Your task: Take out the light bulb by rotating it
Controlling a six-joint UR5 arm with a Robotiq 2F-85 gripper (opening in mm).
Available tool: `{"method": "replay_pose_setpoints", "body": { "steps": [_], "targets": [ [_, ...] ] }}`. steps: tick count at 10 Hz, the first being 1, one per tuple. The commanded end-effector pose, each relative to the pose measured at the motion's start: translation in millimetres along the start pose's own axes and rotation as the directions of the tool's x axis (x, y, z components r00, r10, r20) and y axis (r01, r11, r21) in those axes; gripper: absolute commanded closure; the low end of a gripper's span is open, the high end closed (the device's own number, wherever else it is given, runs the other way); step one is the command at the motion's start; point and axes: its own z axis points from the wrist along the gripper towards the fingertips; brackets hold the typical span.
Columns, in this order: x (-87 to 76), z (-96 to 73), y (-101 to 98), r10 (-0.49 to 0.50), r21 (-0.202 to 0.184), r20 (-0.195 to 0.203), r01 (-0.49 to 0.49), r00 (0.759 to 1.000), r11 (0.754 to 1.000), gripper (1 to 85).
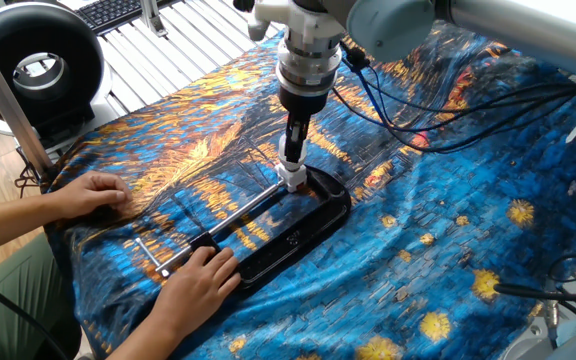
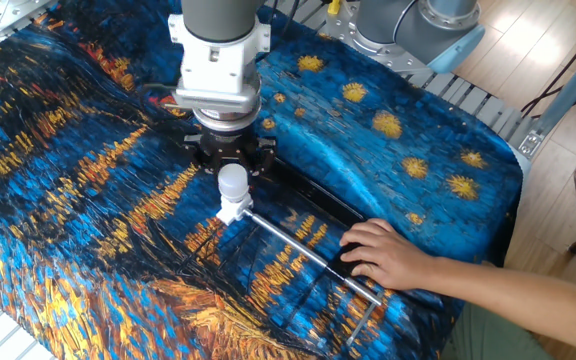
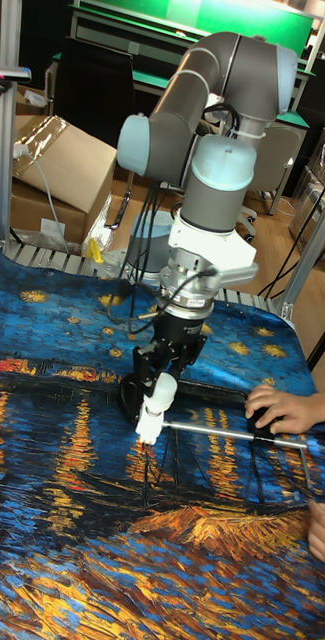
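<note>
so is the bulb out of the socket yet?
Not yet. The light bulb still sits upright in the socket, gripper closed around it.
</note>
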Motion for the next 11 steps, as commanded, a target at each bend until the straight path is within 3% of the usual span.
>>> {"method": "replay_pose_setpoints", "body": {
  "steps": [1,5,11],
  "targets": [
    [2.1,1.0,-3.3,-0.197,0.015,-0.012,0.197,0.98,0.98,65.0],
    [8.5,-2.3,-5.5,-0.288,0.023,-0.05,0.289,0.956,0.957,65.3],
    [8.4,-2.9,-10.7,-0.389,0.036,-0.061,0.392,0.919,0.919,65.3]
  ]
}}
